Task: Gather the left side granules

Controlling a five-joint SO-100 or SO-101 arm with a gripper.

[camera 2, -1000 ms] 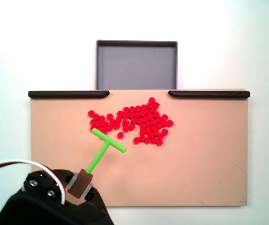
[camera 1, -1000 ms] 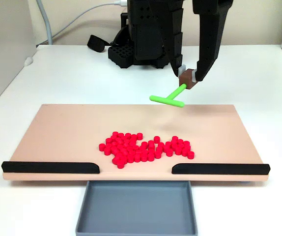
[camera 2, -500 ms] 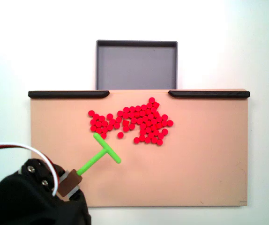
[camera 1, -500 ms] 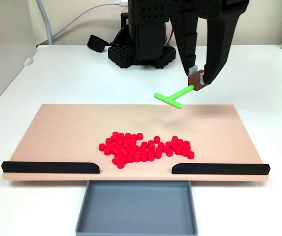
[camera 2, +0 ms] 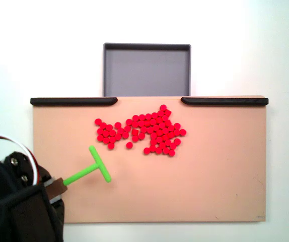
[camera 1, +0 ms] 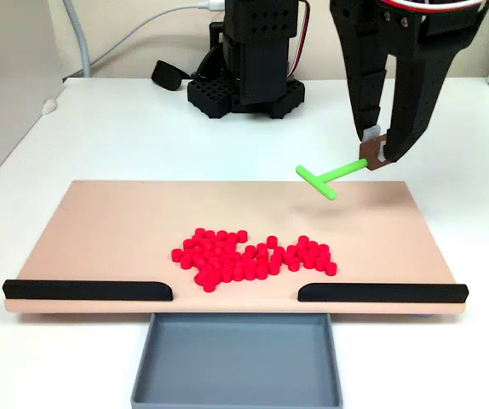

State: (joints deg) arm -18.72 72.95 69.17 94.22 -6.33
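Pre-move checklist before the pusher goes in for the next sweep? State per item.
1. Tool grip: gripper shut on the brown block at the stem end of the green T-shaped pusher: ok.
2. Pusher clear of the granules: its bar is apart from the pile: ok.
3. Bar height: in a fixed view it hangs above the board with its shadow below; not yet down for a sweep: not ok.
4. Granules on the board, none in the grey tray: ok.
5. Gap between the two black rails opens onto the tray: ok.
6. One granule sits apart from the cluster: not ok, include it.
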